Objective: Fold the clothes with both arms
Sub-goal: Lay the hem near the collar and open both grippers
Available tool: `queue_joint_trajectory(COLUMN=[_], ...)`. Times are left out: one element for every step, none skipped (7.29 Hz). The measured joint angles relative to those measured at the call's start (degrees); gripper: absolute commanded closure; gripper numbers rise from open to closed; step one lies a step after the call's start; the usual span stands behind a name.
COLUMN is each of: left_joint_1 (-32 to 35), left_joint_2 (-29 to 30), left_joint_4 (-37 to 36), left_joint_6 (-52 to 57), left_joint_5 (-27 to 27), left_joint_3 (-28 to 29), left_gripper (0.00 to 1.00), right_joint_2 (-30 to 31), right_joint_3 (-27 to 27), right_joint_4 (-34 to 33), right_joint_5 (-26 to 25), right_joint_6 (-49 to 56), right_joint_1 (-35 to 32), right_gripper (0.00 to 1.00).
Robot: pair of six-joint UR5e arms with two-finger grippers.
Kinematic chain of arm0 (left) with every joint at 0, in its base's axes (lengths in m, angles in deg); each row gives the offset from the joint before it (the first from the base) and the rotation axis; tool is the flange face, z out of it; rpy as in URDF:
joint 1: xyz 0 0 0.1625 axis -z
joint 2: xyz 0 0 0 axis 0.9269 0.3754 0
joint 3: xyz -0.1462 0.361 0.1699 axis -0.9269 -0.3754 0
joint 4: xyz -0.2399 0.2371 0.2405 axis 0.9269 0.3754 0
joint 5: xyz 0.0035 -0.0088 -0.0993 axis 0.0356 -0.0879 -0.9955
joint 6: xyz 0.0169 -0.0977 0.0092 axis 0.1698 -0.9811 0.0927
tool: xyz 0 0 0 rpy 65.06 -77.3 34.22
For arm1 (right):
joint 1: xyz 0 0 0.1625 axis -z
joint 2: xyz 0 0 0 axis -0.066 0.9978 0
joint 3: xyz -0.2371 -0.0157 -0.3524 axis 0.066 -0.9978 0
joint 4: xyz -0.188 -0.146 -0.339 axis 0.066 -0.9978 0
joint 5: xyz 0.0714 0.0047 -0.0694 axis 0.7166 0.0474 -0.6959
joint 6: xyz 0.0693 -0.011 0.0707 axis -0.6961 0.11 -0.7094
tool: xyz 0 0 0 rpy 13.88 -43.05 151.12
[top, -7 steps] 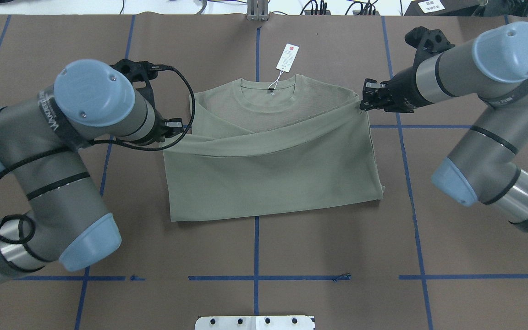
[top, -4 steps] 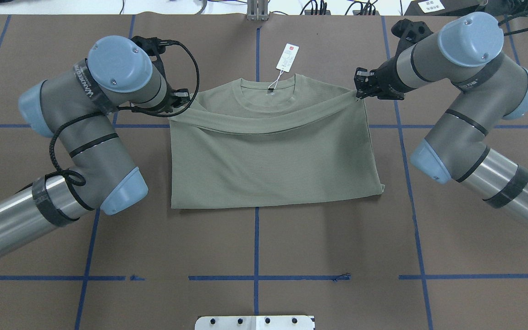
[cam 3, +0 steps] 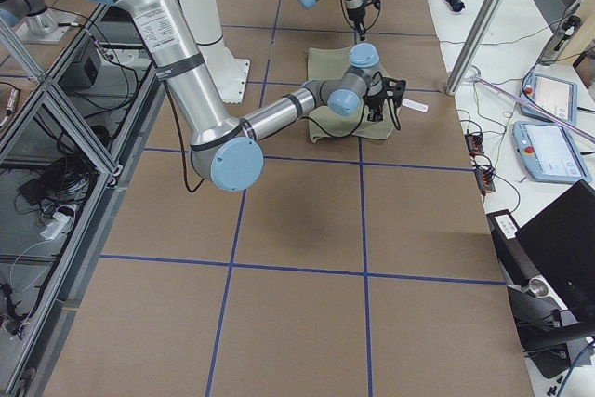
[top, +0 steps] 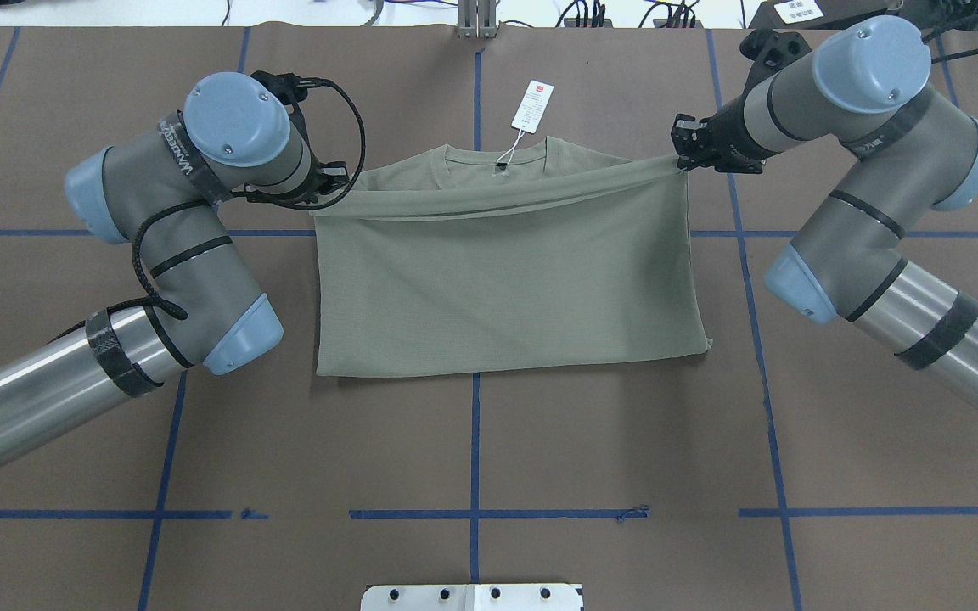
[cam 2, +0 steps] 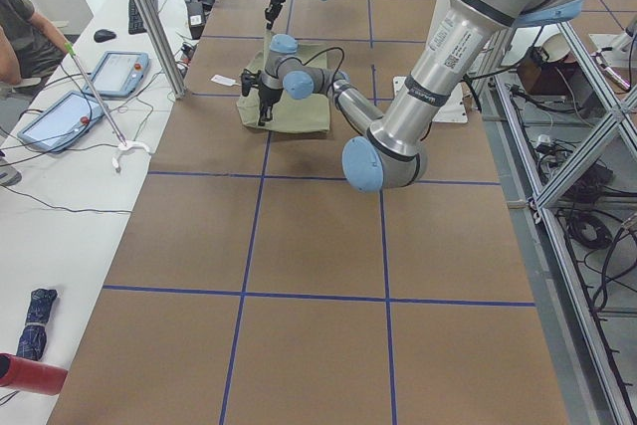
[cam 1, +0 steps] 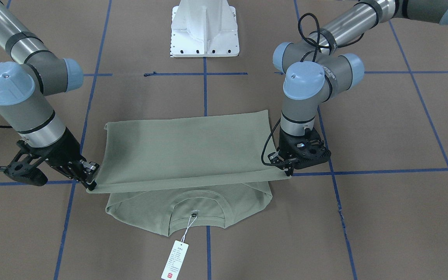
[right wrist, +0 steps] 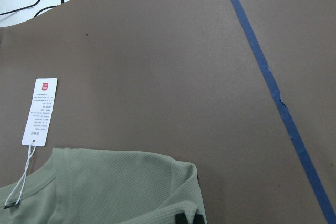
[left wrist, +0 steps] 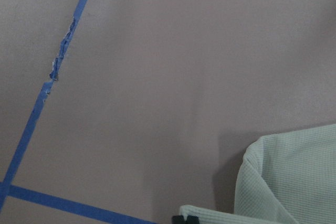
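The sage-green shirt point(top: 506, 280) lies on the brown table, folded over itself. Its hem edge is held taut just short of the collar point(top: 497, 157). My left gripper point(top: 338, 182) is shut on the hem's left corner. My right gripper point(top: 682, 157) is shut on the right corner. In the front-facing view the left gripper point(cam 1: 288, 171) is at the right and the right gripper point(cam 1: 90, 182) at the left, with the shirt point(cam 1: 185, 151) stretched between them. The white hang tag point(top: 533, 106) lies beyond the collar. The wrist views show shirt corners point(left wrist: 294, 182) point(right wrist: 115, 187) and the tag point(right wrist: 39, 111).
The white pedestal base point(cam 1: 204, 29) stands at the robot's side of the table. Blue tape lines point(top: 474, 441) grid the brown table cover. Cables and gear point(top: 591, 13) line the far edge. Tablets point(cam 2: 60, 116) and an operator's arm sit on a side bench.
Both grippers have moved away from the robot toward the collar, carrying the hem farther over the shirt. The fold now covers most of the chest and reaches the neckline.
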Motion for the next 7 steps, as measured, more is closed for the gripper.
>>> queue_joint_trajectory(left_joint_1=[0.6, 0.9, 1.1, 1.1, 1.1, 1.1, 1.1], left_joint_2=[0.2, 0.5, 1.1, 2.2, 4.2, 5.8, 6.5], left_joint_4=[0.0, 0.0, 0.0, 0.0, 0.5, 1.9, 3.4], left_joint_6=[0.1, 0.1, 0.1, 0.0, -0.2, -0.3, -0.4], left_joint_5=[0.0, -0.1, -0.1, -0.1, -0.1, -0.1, 0.0], left_joint_3=[0.2, 0.2, 0.4, 1.4, 4.5, 7.7, 9.9], left_gripper=[1.00, 1.00, 1.00, 1.00, 1.00, 1.00, 0.43], right_joint_2=[-0.9, -1.8, -3.1, -4.6, -6.3, -7.4, -7.8], right_joint_3=[-1.3, -2.3, -3.3, -4.7, -6.1, -7.2, -8.2], right_joint_4=[0.0, 0.0, 0.0, 0.0, 0.1, 0.1, 0.1], right_joint_5=[-0.1, -0.1, -0.2, -0.3, -0.3, -0.3, -0.4], right_joint_6=[0.0, 0.0, 0.0, 0.0, 0.0, 0.0, 0.1], right_joint_1=[-0.3, -0.3, -0.2, -0.1, -0.1, 0.0, 0.0], right_gripper=[1.00, 1.00, 1.00, 1.00, 1.00, 1.00, 0.30])
